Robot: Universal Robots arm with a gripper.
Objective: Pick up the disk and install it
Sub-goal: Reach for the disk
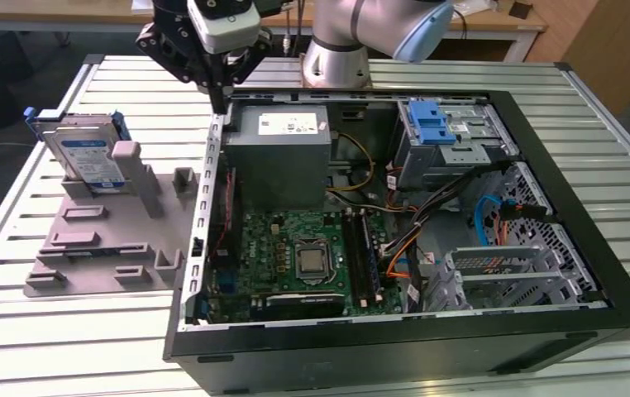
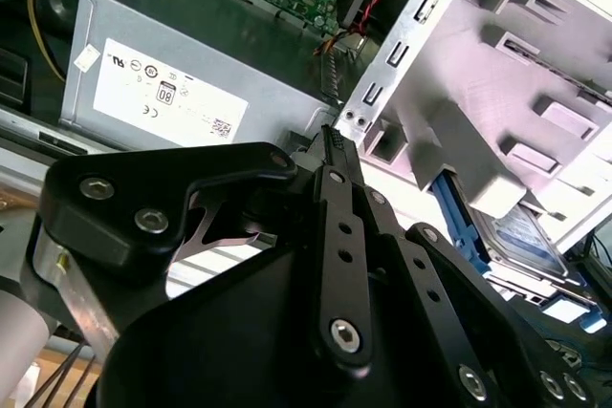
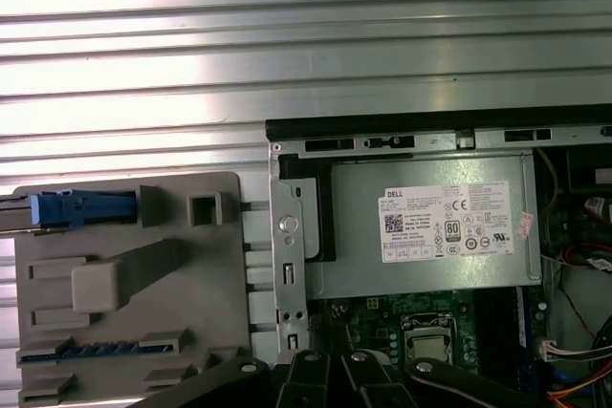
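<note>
- The pincer hangs clenched and empty over the computer case rim.
- The disk stands on edge in the grey holder on the table, off toward the exterior view's left and lower down.

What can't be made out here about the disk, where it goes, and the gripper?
Disk: in the exterior view its lower part is hidden behind the post of the grey holder; in the second wrist view the holder and the gripper cover most of it.
Drive cage: in the exterior view its walls and blue latch hide the inside, so whether a bay is free cannot be told.
</note>
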